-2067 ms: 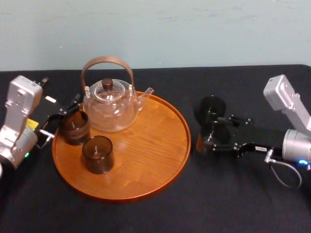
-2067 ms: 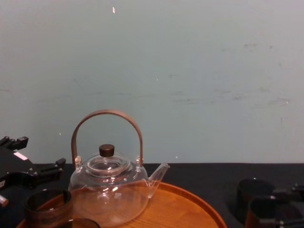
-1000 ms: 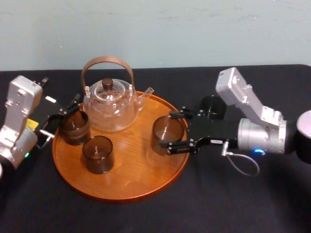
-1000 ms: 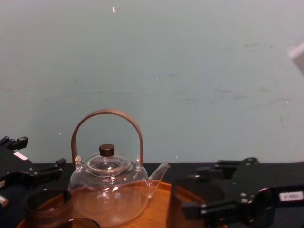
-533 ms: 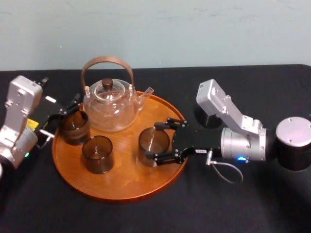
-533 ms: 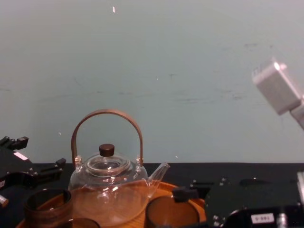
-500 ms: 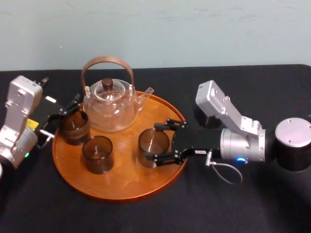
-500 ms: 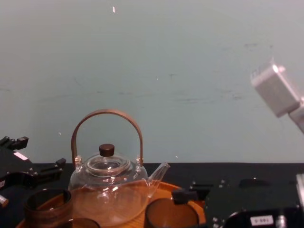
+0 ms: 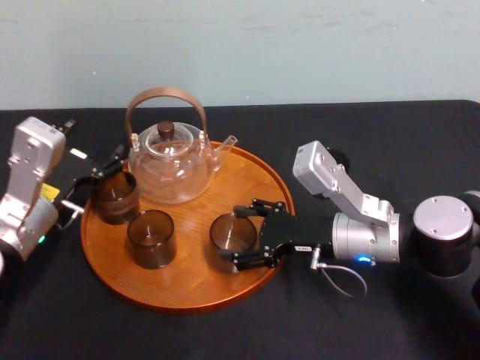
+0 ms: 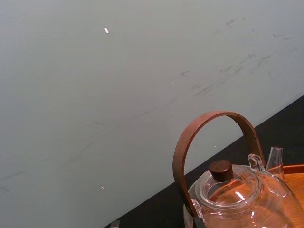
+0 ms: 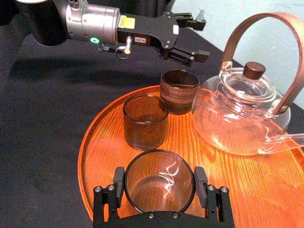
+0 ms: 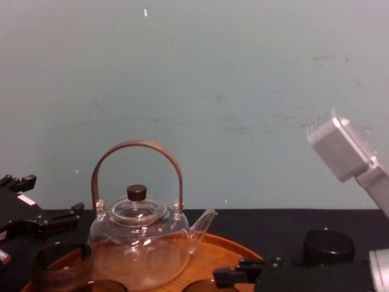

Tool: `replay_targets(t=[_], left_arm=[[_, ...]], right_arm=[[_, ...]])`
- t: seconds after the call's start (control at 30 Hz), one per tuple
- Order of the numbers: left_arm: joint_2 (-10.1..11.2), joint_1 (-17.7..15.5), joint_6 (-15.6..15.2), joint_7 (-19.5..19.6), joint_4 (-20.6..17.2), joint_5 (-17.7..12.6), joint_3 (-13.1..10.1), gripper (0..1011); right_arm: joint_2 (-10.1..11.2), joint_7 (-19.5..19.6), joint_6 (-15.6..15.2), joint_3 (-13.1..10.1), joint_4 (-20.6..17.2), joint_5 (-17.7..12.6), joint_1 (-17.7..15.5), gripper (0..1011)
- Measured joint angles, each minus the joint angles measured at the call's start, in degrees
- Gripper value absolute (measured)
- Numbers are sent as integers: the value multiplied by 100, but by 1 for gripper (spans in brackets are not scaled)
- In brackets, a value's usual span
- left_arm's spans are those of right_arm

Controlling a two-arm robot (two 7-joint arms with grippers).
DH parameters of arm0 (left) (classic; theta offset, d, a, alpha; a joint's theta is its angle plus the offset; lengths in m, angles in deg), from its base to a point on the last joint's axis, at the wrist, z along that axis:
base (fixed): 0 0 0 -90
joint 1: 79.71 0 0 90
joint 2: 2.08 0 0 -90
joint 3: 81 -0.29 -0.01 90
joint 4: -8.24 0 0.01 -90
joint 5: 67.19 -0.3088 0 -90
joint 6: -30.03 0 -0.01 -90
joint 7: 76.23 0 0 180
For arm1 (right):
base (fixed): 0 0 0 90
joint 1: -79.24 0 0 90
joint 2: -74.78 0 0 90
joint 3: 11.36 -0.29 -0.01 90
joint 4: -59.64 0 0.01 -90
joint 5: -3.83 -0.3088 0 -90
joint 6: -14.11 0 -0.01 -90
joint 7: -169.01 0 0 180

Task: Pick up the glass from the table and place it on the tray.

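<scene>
A clear brownish glass (image 9: 232, 234) sits low over the right part of the round wooden tray (image 9: 187, 302), and my right gripper (image 9: 234, 235) is shut on it. In the right wrist view the glass (image 11: 159, 183) fills the space between the two fingers (image 11: 118, 182), with the tray's wood (image 11: 102, 142) under it. I cannot tell whether its base touches the wood. My left gripper (image 9: 96, 178) stays open at the tray's left edge, beside a dark glass (image 9: 114, 196). The black table (image 9: 225, 334) lies all around.
A glass teapot (image 9: 169, 161) with a brown handle stands at the tray's back. A second brown glass (image 9: 151, 238) stands left of the held one. Another dark glass (image 12: 328, 246) stands on the table behind my right arm. Bare wood lies at the tray's front.
My right gripper has carried the glass leftward from the tray's right edge and lower over the wood. The left arm has not moved.
</scene>
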Motion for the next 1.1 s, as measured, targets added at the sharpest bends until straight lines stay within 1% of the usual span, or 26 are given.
replay_targets(t=[0.47, 0.83, 0.93, 1.0, 1.1], left_arm=[[0, 0, 0, 0, 0, 0, 0, 1001], [0, 0, 0, 0, 0, 0, 0, 1001], [0, 0, 0, 0, 0, 0, 0, 1001], [0, 0, 0, 0, 0, 0, 0, 1001], [0, 0, 0, 0, 0, 0, 0, 1001]], right_arm=[[-69, 98, 0, 24, 93, 108, -29, 900], [-68, 94, -7, 24, 93, 105, -30, 900], [-68, 92, -8, 24, 92, 102, -29, 930], [-68, 89, -10, 23, 92, 98, -28, 1000], [-68, 88, -10, 22, 92, 96, -27, 1002]])
